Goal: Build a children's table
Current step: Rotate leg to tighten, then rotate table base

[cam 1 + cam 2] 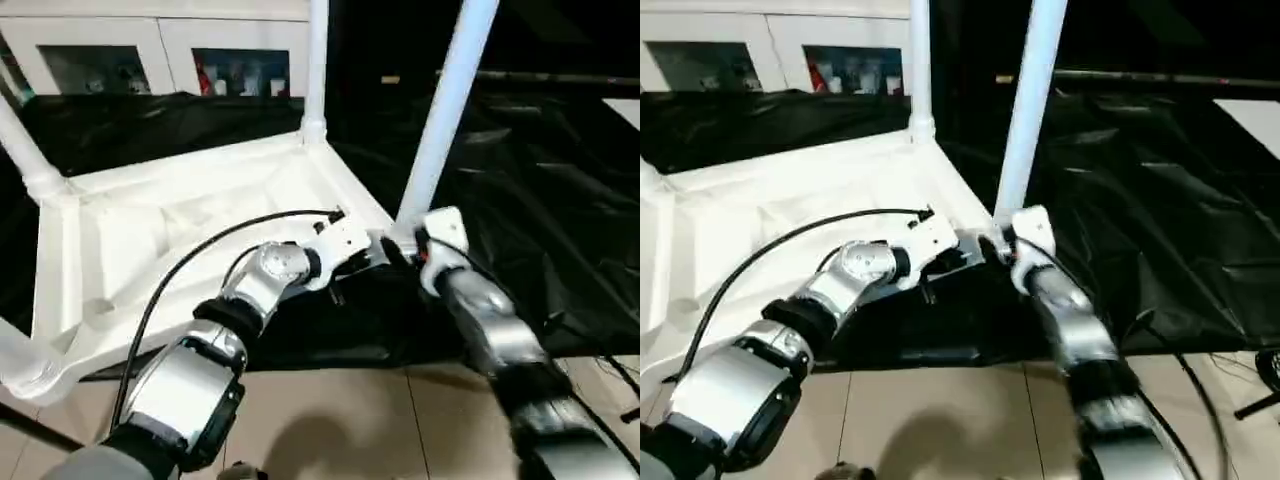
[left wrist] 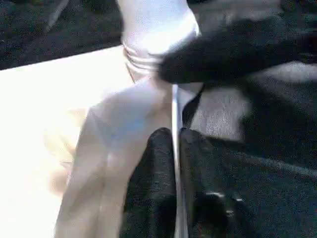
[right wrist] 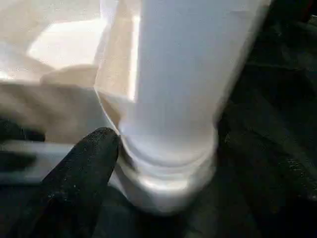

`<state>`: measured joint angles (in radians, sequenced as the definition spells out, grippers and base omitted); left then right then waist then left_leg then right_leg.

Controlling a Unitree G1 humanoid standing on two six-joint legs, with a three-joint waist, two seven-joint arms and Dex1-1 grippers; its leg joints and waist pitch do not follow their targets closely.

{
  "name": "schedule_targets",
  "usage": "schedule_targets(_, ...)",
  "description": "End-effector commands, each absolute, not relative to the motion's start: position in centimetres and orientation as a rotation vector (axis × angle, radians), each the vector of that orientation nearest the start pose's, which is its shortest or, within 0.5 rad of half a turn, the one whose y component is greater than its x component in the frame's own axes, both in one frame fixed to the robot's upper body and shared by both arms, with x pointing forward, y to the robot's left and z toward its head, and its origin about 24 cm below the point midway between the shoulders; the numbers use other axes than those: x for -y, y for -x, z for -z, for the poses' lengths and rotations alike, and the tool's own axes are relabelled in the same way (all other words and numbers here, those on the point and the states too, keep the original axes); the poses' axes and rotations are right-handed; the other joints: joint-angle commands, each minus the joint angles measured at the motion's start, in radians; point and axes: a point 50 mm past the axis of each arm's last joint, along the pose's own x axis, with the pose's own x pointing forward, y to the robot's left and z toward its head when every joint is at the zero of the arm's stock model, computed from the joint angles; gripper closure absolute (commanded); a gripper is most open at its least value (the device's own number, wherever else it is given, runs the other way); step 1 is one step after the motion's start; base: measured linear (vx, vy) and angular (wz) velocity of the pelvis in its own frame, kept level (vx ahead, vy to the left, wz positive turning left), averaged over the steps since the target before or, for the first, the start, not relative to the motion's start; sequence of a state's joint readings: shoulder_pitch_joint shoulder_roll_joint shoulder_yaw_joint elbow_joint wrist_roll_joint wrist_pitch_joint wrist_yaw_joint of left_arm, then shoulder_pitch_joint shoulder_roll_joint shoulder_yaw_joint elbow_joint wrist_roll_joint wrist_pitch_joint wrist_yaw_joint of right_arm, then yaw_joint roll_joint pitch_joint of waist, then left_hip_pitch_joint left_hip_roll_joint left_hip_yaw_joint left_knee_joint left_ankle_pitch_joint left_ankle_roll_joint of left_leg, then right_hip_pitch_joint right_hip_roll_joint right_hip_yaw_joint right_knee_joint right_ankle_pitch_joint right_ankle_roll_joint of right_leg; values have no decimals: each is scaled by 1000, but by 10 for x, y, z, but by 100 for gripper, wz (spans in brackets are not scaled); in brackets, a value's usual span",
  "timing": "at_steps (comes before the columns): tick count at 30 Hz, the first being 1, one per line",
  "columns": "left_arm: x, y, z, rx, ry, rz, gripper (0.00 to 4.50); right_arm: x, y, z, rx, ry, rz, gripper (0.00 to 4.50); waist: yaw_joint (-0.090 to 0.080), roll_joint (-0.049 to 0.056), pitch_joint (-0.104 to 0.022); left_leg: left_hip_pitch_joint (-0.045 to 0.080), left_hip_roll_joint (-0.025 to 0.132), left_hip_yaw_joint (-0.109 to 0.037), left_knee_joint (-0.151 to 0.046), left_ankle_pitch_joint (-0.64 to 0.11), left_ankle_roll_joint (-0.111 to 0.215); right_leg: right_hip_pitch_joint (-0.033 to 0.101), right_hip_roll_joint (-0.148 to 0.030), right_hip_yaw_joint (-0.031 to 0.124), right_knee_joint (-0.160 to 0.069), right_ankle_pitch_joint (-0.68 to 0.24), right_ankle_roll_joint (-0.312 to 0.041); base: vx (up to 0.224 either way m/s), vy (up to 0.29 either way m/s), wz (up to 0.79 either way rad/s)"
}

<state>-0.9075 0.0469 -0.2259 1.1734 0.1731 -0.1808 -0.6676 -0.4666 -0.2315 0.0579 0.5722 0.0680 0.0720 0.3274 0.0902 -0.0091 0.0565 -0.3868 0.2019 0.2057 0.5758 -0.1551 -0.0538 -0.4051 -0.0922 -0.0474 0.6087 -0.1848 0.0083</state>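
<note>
While the left claw (image 2: 173,163) pinches the tabletop (image 1: 150,230) rim, the right claw (image 1: 405,245) stands apart beside the leg (image 1: 445,110).

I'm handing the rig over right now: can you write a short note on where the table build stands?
Left gripper: fingers nearly together, pinching the thin edge of the tabletop near the corner being worked on.
Right gripper: at the base of the near-right leg; one finger rests against the socket collar, and I can't tell whether it is gripping.
Things: the tabletop lies upside down on the black sheet. Legs stand in the far-right corner and the far-left corner; another shows at the near-left corner.
Done: the near-right leg stands in its socket.
Left: check that it is fully seated, then turn the table upright.
</note>
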Motion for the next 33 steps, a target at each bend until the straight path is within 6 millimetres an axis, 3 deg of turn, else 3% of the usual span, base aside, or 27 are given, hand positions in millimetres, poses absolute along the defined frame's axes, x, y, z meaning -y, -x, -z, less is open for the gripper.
schedule_targets(1,-54,-366,-69,-219,-397,1028,374,165,-326,-46,-225,190,-426,63,1,-10,-65,22,23,-17,-64,-276,43,45,-48,32,-90,-234,-188,0,0,0)
schedule_targets(4,-62,-367,-74,-226,-346,1064,351,169,-319,-52,-249,218,-491,63,-1,-8,-66,20,26,-20,-66,-282,39,46,-48,32,-87,-231,-185,0,0,0)
schedule_targets(5,-64,-366,-75,-227,-338,1078,351,169,-318,-54,-252,224,-499,63,-3,-13,-67,19,26,-20,-64,-274,42,46,-48,32,-85,-217,-190,0,0,0)
schedule_targets(8,-72,-362,-77,-252,-310,1148,315,170,-312,-58,-281,210,-566,63,0,-12,-67,19,27,-19,-62,-248,53,46,-50,33,-78,-178,-214,0,0,0)
schedule_targets(10,-89,-351,-76,-321,-295,1236,305,166,-302,-62,-321,212,-709,63,2,-16,-65,19,33,-20,-63,-231,62,52,-52,33,-70,-141,-235,0,0,0)
schedule_targets(14,-112,-330,-73,-447,-319,1303,268,158,-294,-68,-347,160,-842,63,-1,-10,-68,19,35,-17,-61,-203,66,45,-48,36,-64,-102,-246,0,0,0)
schedule_targets(15,-119,-322,-72,-479,-326,1311,265,152,-293,-69,-352,149,-889,63,-2,-9,-66,24,37,-15,-64,-222,55,39,-45,35,-67,-121,-248,0,0,0)
schedule_targets(16,-124,-315,-72,-499,-324,1309,258,148,-292,-69,-356,147,-925,63,-1,-6,-67,25,40,-18,-65,-229,46,41,-48,35,-62,-125,-250,0,0,0)
schedule_targets(17,-127,-309,-73,-513,-322,1308,237,145,-292,-70,-361,146,-948,81,-4,-12,-61,22,40,-17,-69,-245,37,39,-48,36,-66,-156,-242,0,0,0)
schedule_targets(18,-130,-304,-73,-522,-321,1292,223,141,-293,-70,-361,142,-966,99,-6,-15,-61,25,40,-15,-69,-256,25,37,-47,36,-67,-183,-237,0,0,0)
schedule_targets(19,-133,-302,-74,-526,-321,1280,223,139,-294,-70,-361,138,-972,99,-5,-10,-58,27,39,-16,-72,-276,12,33,-48,38,-72,-234,-223,0,0,0)
schedule_targets(21,-136,-298,-75,-531,-333,1261,213,136,-297,-70,-360,134,-968,102,0,-11,-57,34,38,-16,-72,-304,-8,27,-49,40,-78,-289,-202,0,0,0)
schedule_targets(23,-143,-292,-75,-550,-353,1215,208,130,-304,-70,-350,115,-956,129,-4,-11,-53,28,36,-19,-78,-319,-25,27,-48,38,-81,-320,-187,0,0,0)
schedule_targets(24,-150,-286,-76,-573,-373,1176,208,123,-312,-69,-338,103,-937,129,-4,-9,-54,32,37,-20,-77,-325,-35,23,-50,39,-80,-324,-185,0,0,0)
schedule_targets(29,-165,-276,-77,-617,-414,1045,208,103,-331,-69,-303,43,-890,179,-9,-9,-55,31,31,-19,-76,-313,-47,24,-43,39,-77,-295,-181,0,0,0)
schedule_targets(33,-175,-279,-84,-587,-423,917,208,90,-348,-71,-267,-3,-808,211,-6,-6,-63,34,31,-17,-71,-262,-48,26,-44,39,-63,-198,-206,0,0,0)
